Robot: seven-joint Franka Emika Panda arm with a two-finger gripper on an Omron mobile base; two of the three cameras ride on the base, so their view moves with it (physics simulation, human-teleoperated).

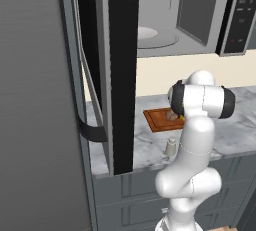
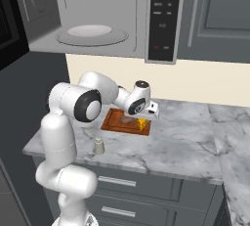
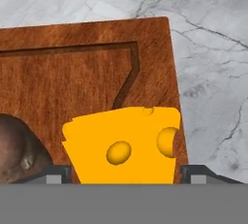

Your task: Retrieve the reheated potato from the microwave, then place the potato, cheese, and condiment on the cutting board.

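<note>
The reddish-brown cutting board [image 3: 87, 82] lies on the marble counter. On its corner sits the yellow cheese [image 3: 123, 145] wedge, with the brown potato [image 3: 14, 150] beside it. My gripper [image 3: 125, 174] hovers just over the cheese. Its jaws are open, one fingertip [image 3: 58, 173] on each side of the wedge with a small gap. From the right base view, my gripper [image 2: 145, 114] is above the cheese [image 2: 142, 123] and potato [image 2: 128, 120] on the board [image 2: 113, 121]. The off-white condiment [image 2: 99, 146] bottle stands on the counter in front of the board. Above, the microwave [image 2: 97, 5] is open, a white plate on its turntable [image 2: 91, 32].
The microwave's black door [image 1: 122, 70] hangs open to the left, over the counter's left end. A tall grey fridge side [image 1: 35, 105] fills the far left. Marble counter [image 2: 190, 142] stretches to the right of the board.
</note>
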